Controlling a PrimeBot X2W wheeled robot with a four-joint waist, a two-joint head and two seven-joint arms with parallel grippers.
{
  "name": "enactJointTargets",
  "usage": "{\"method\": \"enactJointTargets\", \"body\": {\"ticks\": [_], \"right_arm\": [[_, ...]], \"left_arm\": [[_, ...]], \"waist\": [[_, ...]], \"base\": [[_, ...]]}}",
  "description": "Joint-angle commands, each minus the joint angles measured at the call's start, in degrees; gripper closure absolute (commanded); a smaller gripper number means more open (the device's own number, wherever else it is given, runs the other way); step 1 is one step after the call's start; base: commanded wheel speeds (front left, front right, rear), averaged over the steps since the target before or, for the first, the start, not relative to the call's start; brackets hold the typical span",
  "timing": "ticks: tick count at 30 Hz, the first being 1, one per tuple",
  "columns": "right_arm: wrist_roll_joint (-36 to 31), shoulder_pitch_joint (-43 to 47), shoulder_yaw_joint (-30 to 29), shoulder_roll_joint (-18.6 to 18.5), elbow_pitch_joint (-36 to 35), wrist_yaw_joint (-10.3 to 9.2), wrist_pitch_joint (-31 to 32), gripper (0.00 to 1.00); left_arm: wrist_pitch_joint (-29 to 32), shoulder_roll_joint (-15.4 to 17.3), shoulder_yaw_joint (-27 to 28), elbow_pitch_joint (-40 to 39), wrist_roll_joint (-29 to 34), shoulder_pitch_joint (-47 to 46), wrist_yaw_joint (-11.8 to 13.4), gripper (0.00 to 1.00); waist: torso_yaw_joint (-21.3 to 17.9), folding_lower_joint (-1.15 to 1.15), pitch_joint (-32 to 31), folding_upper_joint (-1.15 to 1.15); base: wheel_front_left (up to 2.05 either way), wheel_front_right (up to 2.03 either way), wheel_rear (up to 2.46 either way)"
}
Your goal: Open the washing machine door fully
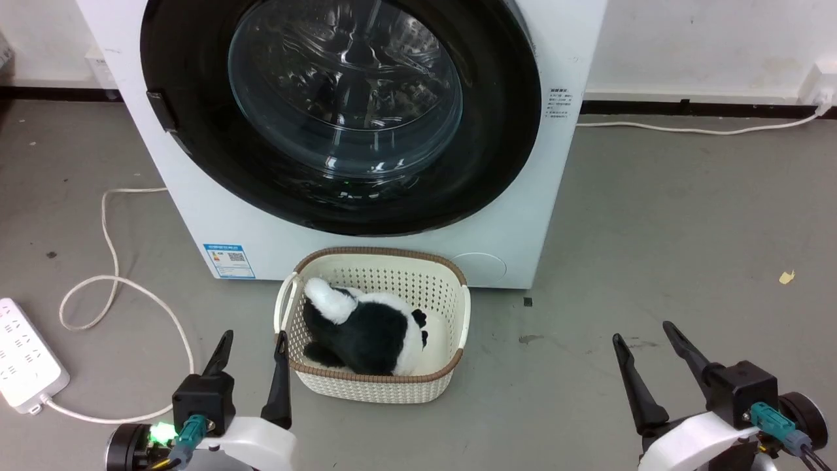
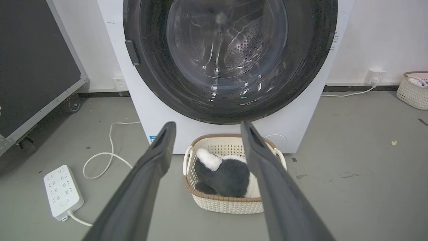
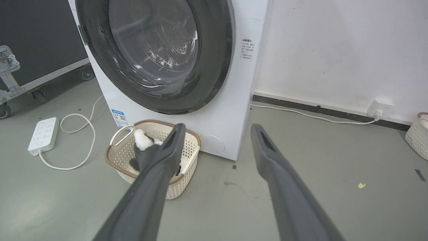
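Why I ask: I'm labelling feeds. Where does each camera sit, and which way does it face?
Head view: on the robot's head, looking forward and down at the washing machine door and basket; left jaws and right jaws open at bottom corners.
Left wrist view: on the left arm, facing the door squarely; own fingers rise from below.
Right wrist view: on the right arm, facing the door from its right; own fingers.
All share door, basket, plush toy, power strip.

nothing actually readable tbh, blue sticker (image 1: 228, 260) low on the white washer (image 1: 261, 242) front, left corner, QR-looking square on it, print way too tiny, small block of dark print (image 1: 561, 104) just right of the washing machine door (image 1: 343, 111), just blur
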Motion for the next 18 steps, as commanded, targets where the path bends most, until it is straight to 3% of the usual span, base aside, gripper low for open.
{"method": "enactJointTargets", "body": {"ticks": [1,18], "right_arm": [[0.4,-0.5,0.0,0.1,-0.1,-0.01,-0.8,0.0],[2.7,-5.7,-0.1,-2.7,-1.8,-0.01,-1.3,0.0]], "left_arm": [[-0.8,0.0,-0.2,0.1,0.0,-0.3,0.4,0.0],[-2.7,0.0,-2.5,-0.3,-0.4,-2.7,1.8,0.0]], "waist": [[0.1,0.0,0.3,0.0],[2.1,0.0,4.8,0.0]], "base": [[0.0,0.0,0.0],[0.0,0.0,0.0]]}}
